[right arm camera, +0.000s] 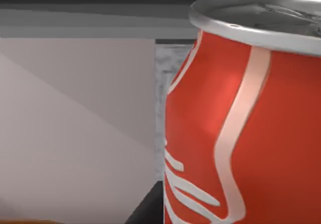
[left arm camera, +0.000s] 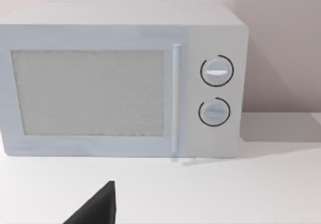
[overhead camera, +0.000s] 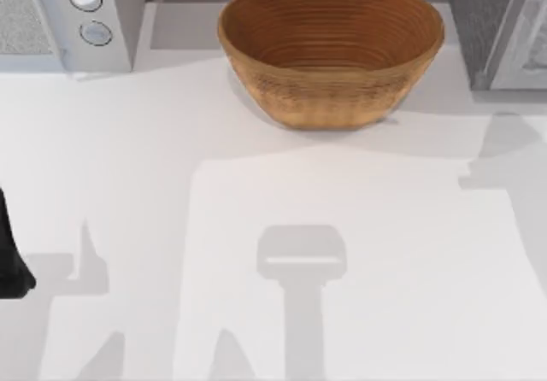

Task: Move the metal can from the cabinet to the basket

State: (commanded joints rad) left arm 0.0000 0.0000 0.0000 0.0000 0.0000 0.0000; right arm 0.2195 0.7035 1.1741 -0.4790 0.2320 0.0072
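1. Surface (overhead camera: 128, 184): white, with several grey shadows across its near half.
2. White appliance (left arm camera: 120, 81): at the far left corner of the surface, door shut, two round knobs one above the other beside the door.
3. Cabinet (overhead camera: 496, 22): dark grey unit at the far right corner of the surface, with a lighter speckled panel.
4. Basket (overhead camera: 331, 52): brown woven bowl at the far edge, between appliance and cabinet, nothing inside it.
5. Left arm (overhead camera: 13, 253): dark part at the left edge of the surface; gripper state cannot be told.
6. Metal can (right arm camera: 246, 123): upright, red with white script and silver top, very close to the right wrist camera, grey cabinet panels behind. The right gripper holds it.
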